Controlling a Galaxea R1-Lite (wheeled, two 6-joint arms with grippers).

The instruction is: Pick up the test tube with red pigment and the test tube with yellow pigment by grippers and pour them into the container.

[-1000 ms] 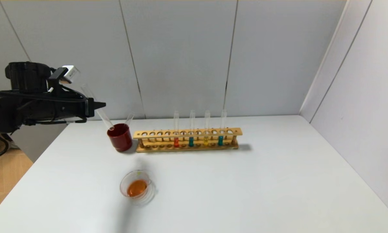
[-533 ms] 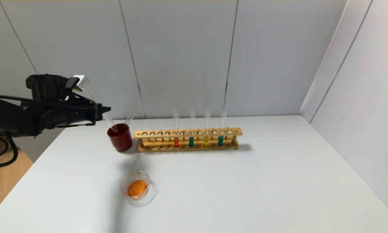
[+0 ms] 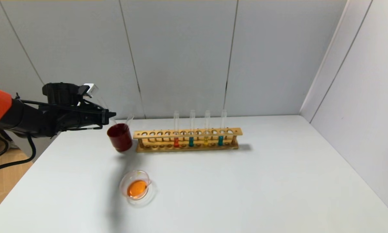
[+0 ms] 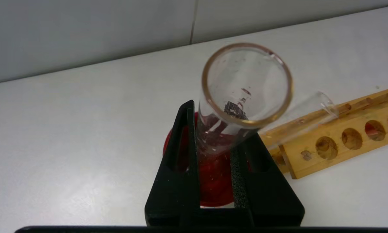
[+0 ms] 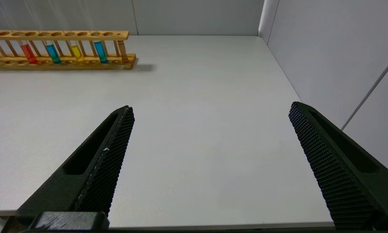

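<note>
Left gripper [image 4: 213, 161] jaws clamped on empty test tube [image 4: 242, 97], tube bottom hidden inside red cup [image 3: 120, 137], right gripper [image 5: 210, 161] jaws wide open.

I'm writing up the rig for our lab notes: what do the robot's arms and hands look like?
The left arm is black with an orange segment, and thin black cables run along it. Its hand carries a pale grey-white block and ends in two black wedge-shaped fingers with a slot cut into each. The right hand has the same black tapered fingers, their inner pads textured with fine dots.
</note>
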